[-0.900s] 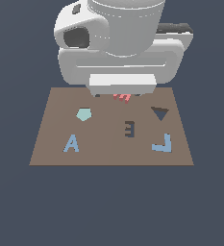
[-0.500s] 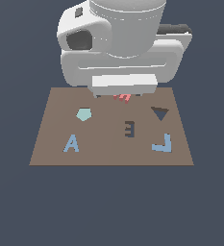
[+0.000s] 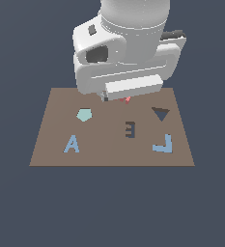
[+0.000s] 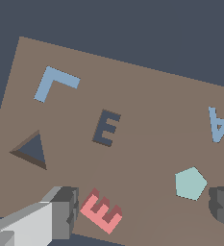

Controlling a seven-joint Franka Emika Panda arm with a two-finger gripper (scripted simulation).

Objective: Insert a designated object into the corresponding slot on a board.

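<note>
Gripper (image 4: 144, 211) hangs spread wide over the flat brown rectangular board (image 4: 147, 120), holding nothing.
The small red-pink E-shaped piece (image 4: 101, 210) lies between its fingers near the board's edge, apart from the dark E-shaped cutout (image 4: 106, 128); the exterior view hides most of it.

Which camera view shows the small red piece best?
The wrist view shows it best: the red E-shaped piece lies flat on the brown board, whole and unhidden, between the open jaws. In the exterior view only a small red sliver shows below the robot's hand, which covers the rest.
</note>
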